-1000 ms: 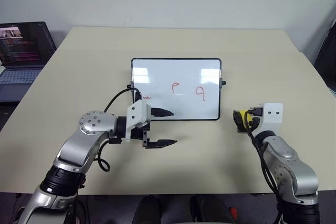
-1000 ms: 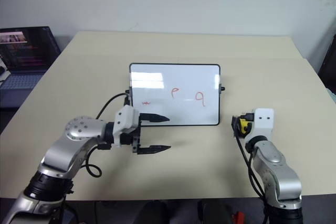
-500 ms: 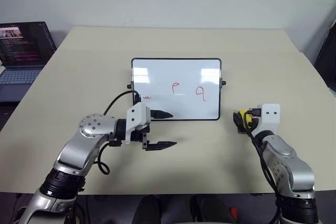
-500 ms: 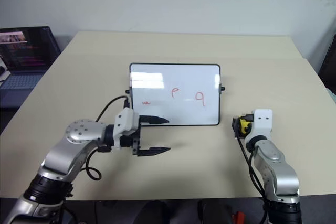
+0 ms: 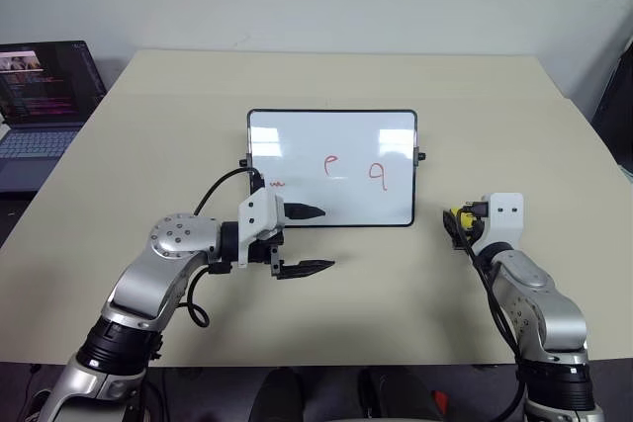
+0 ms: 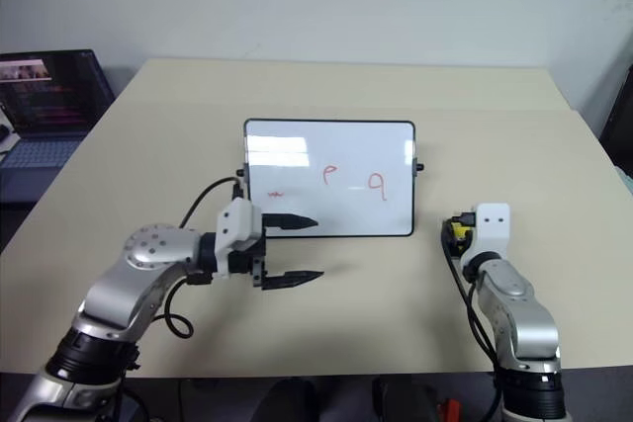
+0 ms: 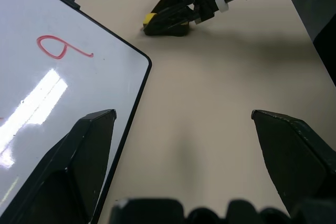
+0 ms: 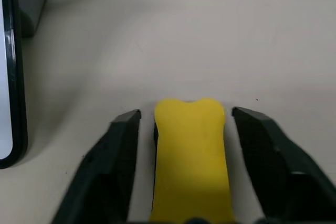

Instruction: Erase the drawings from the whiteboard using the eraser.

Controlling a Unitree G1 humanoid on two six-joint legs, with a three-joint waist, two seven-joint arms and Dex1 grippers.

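A beige table (image 5: 326, 81) takes up most of the head views, with a laptop (image 5: 45, 96) just off its far left corner, its screen lit with lines of text. The whiteboard (image 5: 331, 135) stands near the middle of the table, long side across, a small black knob on each short side. On it are the drawings (image 5: 330, 164): a squiggle near the left edge, a "P"-like loop in the middle and a "9"-like loop to the right, all red.

The left gripper (image 5: 309, 240) points to the right at the board's lower left corner, its fingers spread wide with nothing between them; the farther finger lies over the board's lower edge and the nearer one over bare table.

The right gripper (image 8: 185, 121) sits on the table to the right of the board, near its lower right corner. The eraser (image 8: 190, 156), a yellow block, lies on the table between its two fingers (image 8: 123, 150). A narrow gap shows on each side of the block, so the fingers straddle it without yet pressing on it. It is apart from the board.
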